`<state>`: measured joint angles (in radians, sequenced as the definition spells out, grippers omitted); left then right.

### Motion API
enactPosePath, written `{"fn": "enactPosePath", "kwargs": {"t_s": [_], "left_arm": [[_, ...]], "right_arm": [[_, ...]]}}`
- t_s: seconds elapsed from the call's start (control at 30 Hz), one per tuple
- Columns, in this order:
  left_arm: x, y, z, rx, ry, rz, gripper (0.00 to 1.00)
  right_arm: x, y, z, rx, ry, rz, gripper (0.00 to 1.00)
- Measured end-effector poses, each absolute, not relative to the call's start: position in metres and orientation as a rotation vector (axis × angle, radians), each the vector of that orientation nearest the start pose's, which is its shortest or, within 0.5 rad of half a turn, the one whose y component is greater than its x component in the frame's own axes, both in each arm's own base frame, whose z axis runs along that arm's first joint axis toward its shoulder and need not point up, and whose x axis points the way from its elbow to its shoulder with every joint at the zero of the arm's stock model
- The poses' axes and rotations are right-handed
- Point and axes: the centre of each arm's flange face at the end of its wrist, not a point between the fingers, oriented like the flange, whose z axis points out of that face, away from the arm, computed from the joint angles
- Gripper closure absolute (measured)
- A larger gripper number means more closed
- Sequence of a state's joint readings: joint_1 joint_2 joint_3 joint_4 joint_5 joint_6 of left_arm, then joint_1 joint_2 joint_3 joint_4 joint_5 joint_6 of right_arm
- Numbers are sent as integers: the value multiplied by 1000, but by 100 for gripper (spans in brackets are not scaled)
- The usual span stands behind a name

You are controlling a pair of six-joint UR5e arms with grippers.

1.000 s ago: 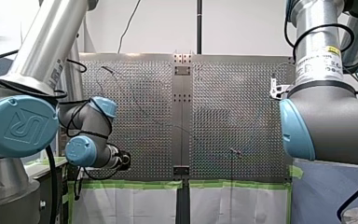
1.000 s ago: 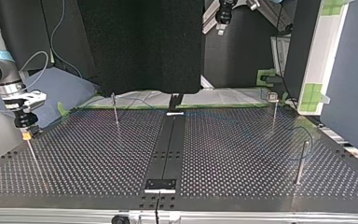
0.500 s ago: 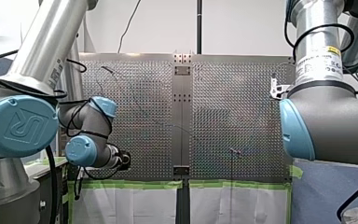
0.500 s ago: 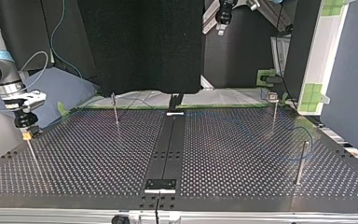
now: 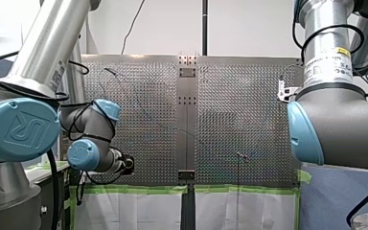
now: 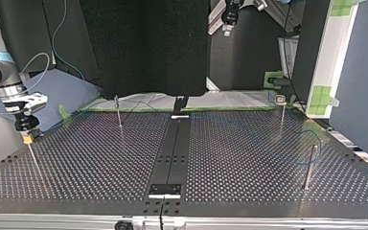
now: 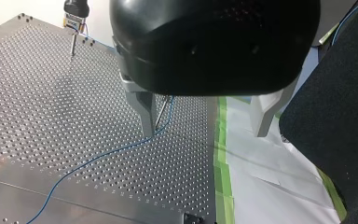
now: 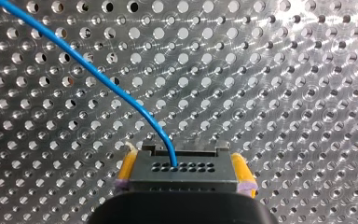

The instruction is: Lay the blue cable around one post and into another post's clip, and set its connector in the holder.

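In the right wrist view a black connector (image 8: 182,169) sits between my right gripper's (image 8: 182,173) yellow pads (image 8: 126,166), which press on its two sides. The blue cable (image 8: 88,70) leaves its top and arcs away over the perforated plate. In the top view my right gripper (image 6: 27,137) sits on the tip of a thin post (image 6: 33,160) at the left. The blue cable (image 6: 311,136) loops past a post (image 6: 309,165) at the right. My left gripper (image 7: 205,133) hangs open and holds nothing, with the cable (image 7: 98,158) and a post (image 7: 161,112) just behind one finger (image 7: 144,114).
Two more posts stand at the far side of the plate (image 6: 119,112) (image 6: 281,115). A dark centre rail (image 6: 172,148) splits the table. Green tape (image 7: 223,168) and white paper edge the plate beside my left gripper. My right arm's elbow (image 5: 335,124) fills the front view's right.
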<state>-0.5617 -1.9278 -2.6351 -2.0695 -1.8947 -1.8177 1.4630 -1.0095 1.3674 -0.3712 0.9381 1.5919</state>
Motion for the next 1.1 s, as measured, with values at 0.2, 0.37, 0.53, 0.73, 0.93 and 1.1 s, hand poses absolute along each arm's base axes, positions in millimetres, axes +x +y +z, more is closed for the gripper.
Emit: {"fn": "enactPosePath", "kwargs": {"t_s": [0.2,0.37,0.53,0.73,0.93,1.1], "left_arm": [[167,-225,47,82,1906,-236,0],[167,-225,47,81,1905,-234,0],[167,-225,47,82,1905,-234,0],[167,-225,47,82,1906,-233,0],[167,-225,47,81,1905,-234,0],[167,-225,47,81,1906,-234,0]], "right_arm": [[118,-692,286,1572,-920,1593,39],[120,-692,286,1574,-916,1592,0],[121,-691,285,1577,-916,1593,0],[122,-691,286,1575,-914,1595,0],[121,-692,286,1568,-939,1607,0],[117,-692,286,1551,-989,1630,0]]}}
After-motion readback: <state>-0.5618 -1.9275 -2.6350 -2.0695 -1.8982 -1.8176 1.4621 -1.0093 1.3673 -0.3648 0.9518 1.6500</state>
